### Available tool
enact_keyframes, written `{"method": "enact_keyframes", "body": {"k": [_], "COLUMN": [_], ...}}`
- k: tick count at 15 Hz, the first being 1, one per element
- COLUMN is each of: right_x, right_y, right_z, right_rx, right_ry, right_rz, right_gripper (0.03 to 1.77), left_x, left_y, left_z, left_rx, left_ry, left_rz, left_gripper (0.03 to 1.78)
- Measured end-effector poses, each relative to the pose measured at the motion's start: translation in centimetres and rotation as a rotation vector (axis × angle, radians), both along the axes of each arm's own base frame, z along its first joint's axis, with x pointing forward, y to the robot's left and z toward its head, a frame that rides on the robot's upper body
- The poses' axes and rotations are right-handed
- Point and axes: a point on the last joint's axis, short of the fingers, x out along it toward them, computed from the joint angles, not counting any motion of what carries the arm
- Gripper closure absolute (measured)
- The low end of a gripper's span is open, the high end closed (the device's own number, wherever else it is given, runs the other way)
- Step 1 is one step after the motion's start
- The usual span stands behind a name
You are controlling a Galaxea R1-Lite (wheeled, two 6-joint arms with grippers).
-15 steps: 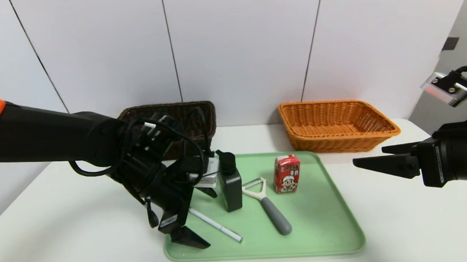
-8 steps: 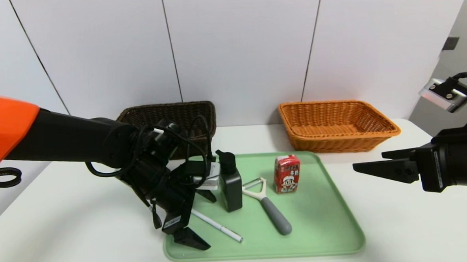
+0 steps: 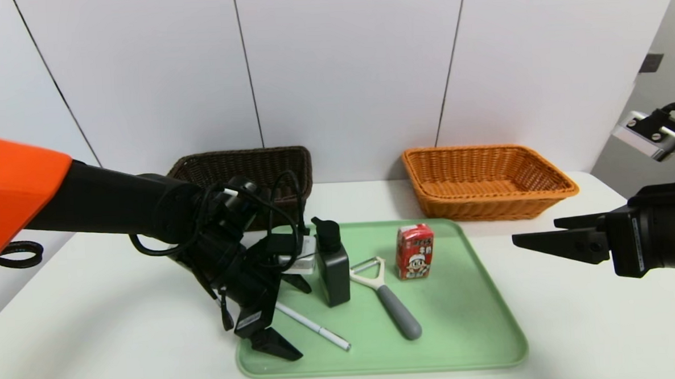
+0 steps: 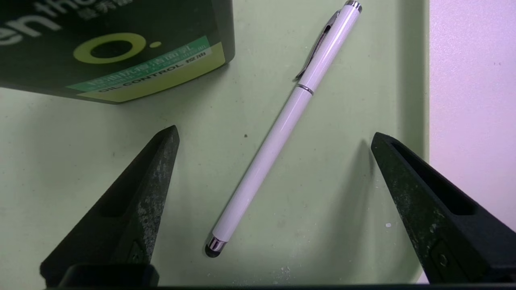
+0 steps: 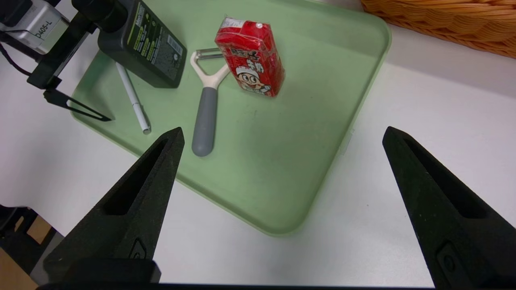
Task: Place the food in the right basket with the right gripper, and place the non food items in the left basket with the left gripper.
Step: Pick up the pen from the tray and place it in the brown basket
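Observation:
On the green tray (image 3: 468, 320) stand a red drink carton (image 3: 415, 251) and a black pump bottle (image 3: 334, 275). A white peeler with a grey handle (image 3: 388, 301) and a slim white pen (image 3: 321, 330) lie flat beside them. My left gripper (image 3: 305, 324) is open low over the tray's near left corner. In its wrist view the pen (image 4: 322, 52) lies between the spread fingers, untouched, with the bottle (image 4: 113, 40) just beyond. My right gripper (image 3: 534, 230) hovers open and empty right of the tray, pointing toward the carton (image 5: 252, 56).
The dark brown basket (image 3: 245, 159) stands behind the left arm, the orange basket (image 3: 547, 172) at the back right. Both sit on the white table against the wall. The tray's near right corner (image 5: 282, 181) lies under the right gripper (image 5: 283, 131).
The left arm has reached a little further in, and its gripper has shifted slightly over the pen. The right gripper has drifted slightly. Nothing on the tray has moved.

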Motion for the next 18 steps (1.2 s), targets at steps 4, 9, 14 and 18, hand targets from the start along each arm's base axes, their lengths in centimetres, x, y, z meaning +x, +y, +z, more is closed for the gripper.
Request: {"method": "enact_keyframes", "body": {"k": [4,9,14,18], "right_x": [-0.07,-0.17,-0.26,-0.34], "right_y": [-0.02,-0.04,-0.07,-0.09], "right_z": [0.04,0.13,0.11,0.09], "right_rx": [0.002,0.003,0.004,0.004], "right_ry": [-0.001,-0.006,-0.006,-0.006], "right_rz": [-0.001,-0.001,-0.001,-0.001], "right_gripper": [0.10,0.10,0.10,0.10], "left_x": [0.00,-0.01,0.08,0.05], "left_y": [0.00,0.02,-0.05,-0.02], "left_z": [-0.04,-0.11,-0.16,-0.23], "left_rx": [0.001,0.003,-0.003,-0.001], "left_ry": [0.001,-0.001,-0.015,-0.012], "left_rz": [0.000,-0.004,-0.007,-0.006], "left_gripper": [0.12,0.12,0.12,0.76]}}
